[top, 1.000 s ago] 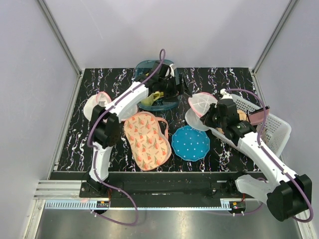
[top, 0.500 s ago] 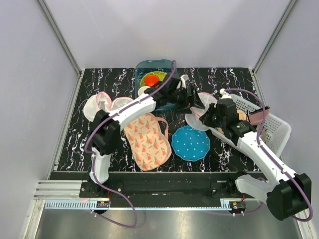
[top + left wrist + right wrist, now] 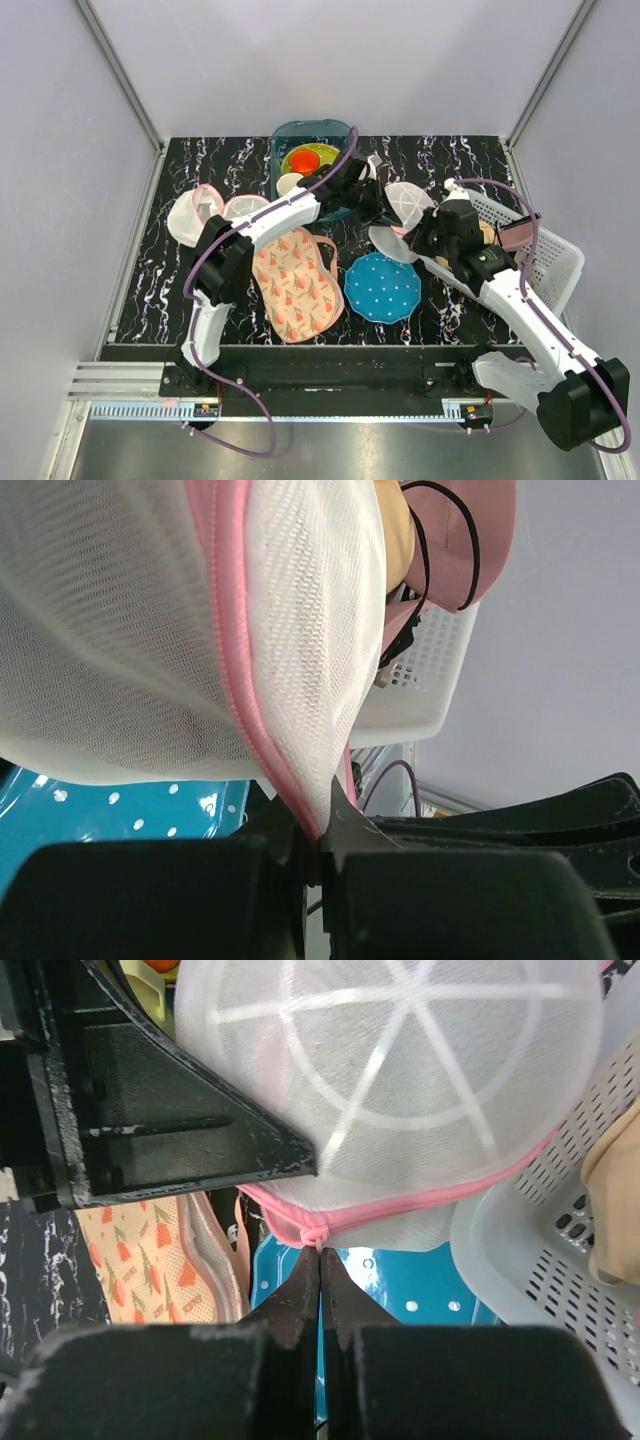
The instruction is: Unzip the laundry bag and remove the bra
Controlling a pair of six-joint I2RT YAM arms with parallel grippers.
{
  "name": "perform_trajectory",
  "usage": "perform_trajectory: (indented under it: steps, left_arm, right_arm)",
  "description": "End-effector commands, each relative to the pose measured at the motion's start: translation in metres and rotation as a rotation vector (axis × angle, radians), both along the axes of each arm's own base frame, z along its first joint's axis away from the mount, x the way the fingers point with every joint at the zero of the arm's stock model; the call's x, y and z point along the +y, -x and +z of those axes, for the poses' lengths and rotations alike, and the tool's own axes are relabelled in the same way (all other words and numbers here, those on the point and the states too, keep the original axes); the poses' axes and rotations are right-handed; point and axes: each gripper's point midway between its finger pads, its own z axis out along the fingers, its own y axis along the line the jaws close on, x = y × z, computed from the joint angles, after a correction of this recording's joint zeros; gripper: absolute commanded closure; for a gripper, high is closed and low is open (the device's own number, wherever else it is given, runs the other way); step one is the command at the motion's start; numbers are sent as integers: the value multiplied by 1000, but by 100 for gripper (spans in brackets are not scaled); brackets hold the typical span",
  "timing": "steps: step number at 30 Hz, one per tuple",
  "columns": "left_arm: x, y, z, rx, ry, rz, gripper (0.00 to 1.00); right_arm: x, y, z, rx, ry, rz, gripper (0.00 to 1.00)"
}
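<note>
The laundry bag (image 3: pixel 408 202) is a white mesh pouch with pink zip trim, held up between my two grippers just above the table's middle. My left gripper (image 3: pixel 322 832) is shut on the bag's pink-trimmed edge; the bag's mesh (image 3: pixel 150 630) fills that view. From the other side, my right gripper (image 3: pixel 320 1250) is shut on the small zip pull (image 3: pixel 318 1237) at the pink trim under the bag's dome (image 3: pixel 400 1080). In the top view the left gripper (image 3: pixel 386 200) and right gripper (image 3: pixel 421 228) flank the bag. The bra is hidden.
A blue dotted mat (image 3: pixel 382 287) lies under the bag. A pink floral-print fabric piece (image 3: pixel 295 280) lies to its left. A teal bin (image 3: pixel 285 135) stands at the back, a white basket (image 3: pixel 550 262) with peach and pink cloth at right, another mesh pouch (image 3: pixel 200 212) at left.
My left arm swung right from the teal bin to the bag, and its gripper went from open to shut on the bag's edge. The right gripper kept its grip.
</note>
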Motion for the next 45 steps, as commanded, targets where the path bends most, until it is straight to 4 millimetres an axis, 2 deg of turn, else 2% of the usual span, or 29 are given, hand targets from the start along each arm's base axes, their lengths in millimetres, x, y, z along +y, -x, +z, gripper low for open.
perform_trajectory:
  steps: [1, 6, 10, 15, 21, 22, 23, 25, 26, 28, 30, 35, 38, 40, 43, 44, 45]
  left_arm:
    - [36, -42, 42, -119, 30, 104, 100]
    - [66, -62, 54, -152, 15, 139, 100]
    - [81, -71, 57, -173, 8, 139, 100]
    - [83, -71, 66, -192, 32, 96, 100]
    - [77, -66, 62, -177, 52, 46, 100]
    - [77, -64, 61, -176, 52, 41, 100]
    - [75, -62, 60, -176, 54, 31, 100]
    - [73, -58, 55, -172, 52, 15, 100]
    - [72, -56, 53, -169, 50, 9, 100]
    - [73, -53, 46, -156, 44, 1, 100]
    - [73, -51, 44, -156, 43, -1, 100]
    - [77, -49, 41, -166, 29, 0, 100]
    - [82, -44, 42, -177, 21, -1, 100]
    - [85, -38, 50, -202, 28, -3, 100]
    - [88, -22, 53, -228, 69, -28, 100]
    - [89, -20, 53, -238, 74, -26, 94]
    - [93, -16, 43, -219, 58, -19, 86]
  right_arm:
    - [-29, 7, 2, -14, 110, -54, 100]
    - [-58, 9, 0, -10, 132, -136, 100]
    - [-68, 8, 3, -17, 142, -157, 100]
    - [-62, 3, 4, -10, 130, -130, 100]
    - [-57, -4, 0, 5, 120, -115, 100]
    - [-56, -5, 1, 10, 119, -112, 76]
    - [-55, -6, -2, 20, 120, -109, 60]
    - [-55, -8, 1, 17, 117, -114, 33]
    - [-56, -9, 3, 11, 120, -117, 29]
    - [-56, -11, 10, -4, 123, -118, 22]
    - [-57, -13, 17, -19, 128, -121, 22]
    - [-58, -16, 19, -23, 137, -122, 21]
    - [-58, -17, 18, -18, 137, -126, 21]
    - [-58, -17, 17, -16, 140, -126, 21]
    - [-59, -19, 17, -14, 146, -129, 20]
    - [-59, -20, 18, -16, 144, -128, 20]
    - [-58, -20, 18, -17, 146, -126, 20]
